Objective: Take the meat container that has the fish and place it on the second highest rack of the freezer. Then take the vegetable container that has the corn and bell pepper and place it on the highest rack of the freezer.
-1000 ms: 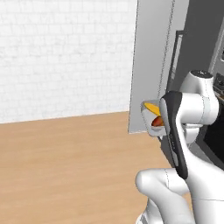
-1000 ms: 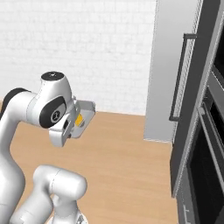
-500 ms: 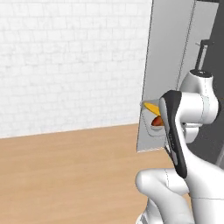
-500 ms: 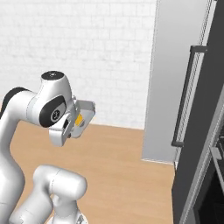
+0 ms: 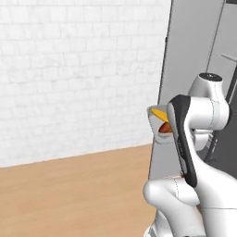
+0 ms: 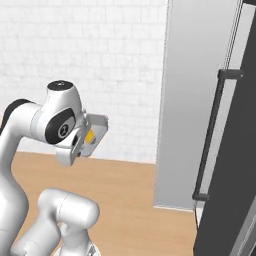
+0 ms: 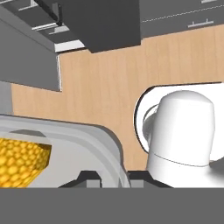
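Note:
My gripper [image 7: 114, 176] is shut on the rim of the vegetable container [image 7: 83, 139], a pale grey tray held tilted up in front of the arm. The yellow corn [image 7: 19, 162] lies inside it. From the left base view the container [image 5: 154, 112] peeks out behind the forearm with the corn [image 5: 160, 114] and the red-orange bell pepper [image 5: 165, 128] in it. The right base view has the container [image 6: 95, 131] at the hand. The tall grey freezer [image 6: 192, 100] with its long dark handle [image 6: 212, 135] stands ahead on the right. The meat container with the fish is out of view.
A white brick wall [image 5: 78, 74] runs behind a wooden floor [image 5: 74, 194]. A dark cabinet front [image 6: 227, 200] stands at the far right beside the freezer. In the hand view, dark cabinets [image 7: 105, 22] and the wooden floor [image 7: 100, 87] lie below.
The whole picture has shifted as the base drives: the freezer now sits further right in the left base view and larger in the right one. The arm still holds the container in the same pose.

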